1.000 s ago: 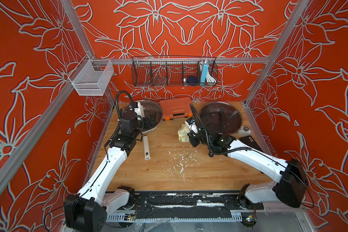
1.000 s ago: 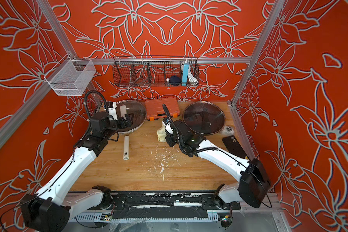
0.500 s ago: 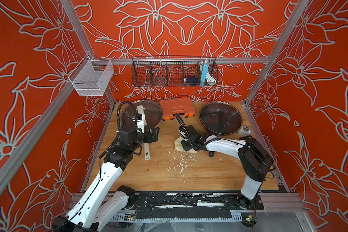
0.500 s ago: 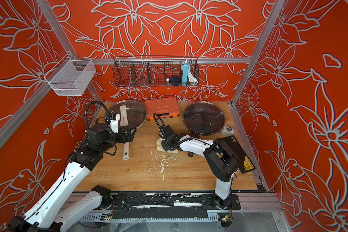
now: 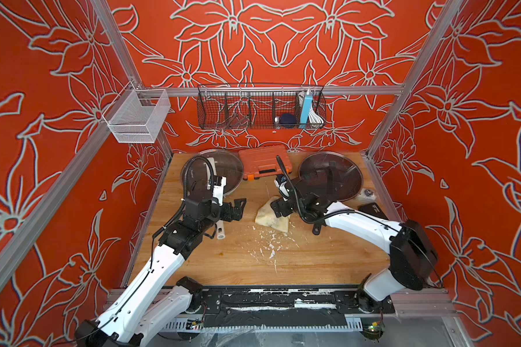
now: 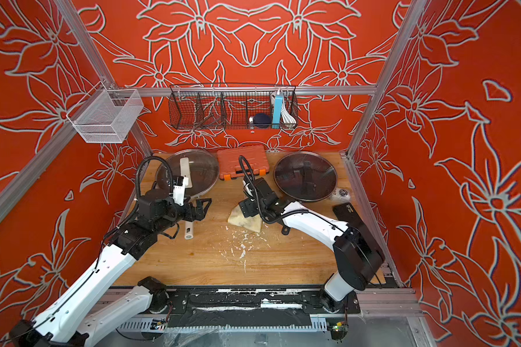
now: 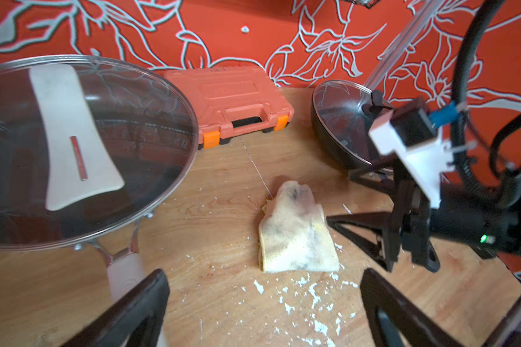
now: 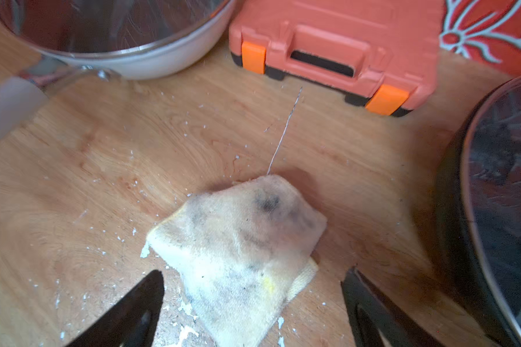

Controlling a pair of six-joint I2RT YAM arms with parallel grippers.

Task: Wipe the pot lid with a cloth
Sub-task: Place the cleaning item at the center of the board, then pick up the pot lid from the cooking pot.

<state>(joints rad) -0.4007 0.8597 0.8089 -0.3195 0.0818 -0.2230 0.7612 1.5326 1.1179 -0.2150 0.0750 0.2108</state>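
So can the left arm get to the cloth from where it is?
Probably yes. The left gripper is open and faces the cloth, with nothing but table between them. The catch is the right gripper, open just over the cloth's other side, so the two could collide.

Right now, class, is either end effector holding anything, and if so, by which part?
Nothing is held. The right end effector is open, its jaws astride the cloth lying on the table; the left end effector is open and empty.

Front tabletop (image 5: 313, 264) lies bare; behind, the white pan (image 5: 227, 168), orange case (image 5: 260, 160) and black pan (image 5: 343, 177) block passage.
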